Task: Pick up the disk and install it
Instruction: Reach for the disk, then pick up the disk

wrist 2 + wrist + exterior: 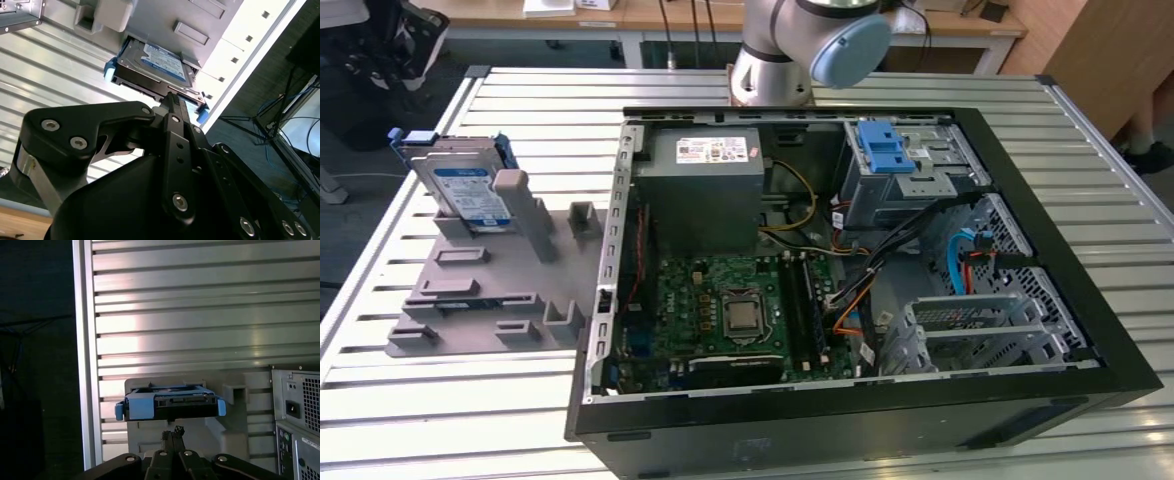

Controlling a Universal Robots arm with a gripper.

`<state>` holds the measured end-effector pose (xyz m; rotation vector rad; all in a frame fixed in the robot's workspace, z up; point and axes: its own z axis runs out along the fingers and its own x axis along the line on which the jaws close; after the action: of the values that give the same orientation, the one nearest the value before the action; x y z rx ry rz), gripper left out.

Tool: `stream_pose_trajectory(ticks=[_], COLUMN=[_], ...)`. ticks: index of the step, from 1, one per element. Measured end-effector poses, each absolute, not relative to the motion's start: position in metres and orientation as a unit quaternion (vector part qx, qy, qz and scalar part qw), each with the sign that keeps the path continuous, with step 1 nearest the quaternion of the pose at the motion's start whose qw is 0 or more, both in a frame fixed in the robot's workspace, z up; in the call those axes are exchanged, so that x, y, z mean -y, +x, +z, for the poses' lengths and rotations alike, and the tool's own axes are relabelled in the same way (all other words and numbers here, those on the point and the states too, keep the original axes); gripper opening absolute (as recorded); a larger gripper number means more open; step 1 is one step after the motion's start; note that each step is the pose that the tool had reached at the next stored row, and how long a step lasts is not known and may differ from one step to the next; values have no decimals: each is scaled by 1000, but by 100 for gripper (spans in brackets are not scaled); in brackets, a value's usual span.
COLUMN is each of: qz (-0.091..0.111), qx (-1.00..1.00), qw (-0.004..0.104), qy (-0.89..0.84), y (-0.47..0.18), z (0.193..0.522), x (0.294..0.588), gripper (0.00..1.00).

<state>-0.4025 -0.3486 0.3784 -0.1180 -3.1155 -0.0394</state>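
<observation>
End effector (172,432) has its two fingers pinched together into a narrow point, with nothing between them, and you can see that in both wrist views. The tips are aimed at the disk (170,402) but are still a short way off its edge. They're not touching it.

The disk itself isn't installed. It's standing on its edge in a slot of the grey fixture plate (480,300), blue-and-white label showing and blue rails on its sides. In the exterior view that puts it toward the table's far corner on the exterior view's left. A grey post of the fixture is right beside it.

The fixture lies flat on the slatted metal table (400,400), along the edge on the exterior view's left, with a few other empty-looking slots and blocks on it.

Just beside the fixture, taking up the middle of the table, is the open PC case (854,430) lying on its side. Inside there's the motherboard (720,310), the power supply (707,165) toward the far edge, and a drive cage (914,180) with a blue latch (887,150) on top. The arm's base (774,70) is at the table's far edge, behind the case.
</observation>
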Motion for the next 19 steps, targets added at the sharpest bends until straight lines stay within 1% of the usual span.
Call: stream_pose_trajectory(ticks=[19], qz=[-13], qx=[999], qw=[12], qy=[-38], y=[-420], z=[375], x=[346], gripper=[11])
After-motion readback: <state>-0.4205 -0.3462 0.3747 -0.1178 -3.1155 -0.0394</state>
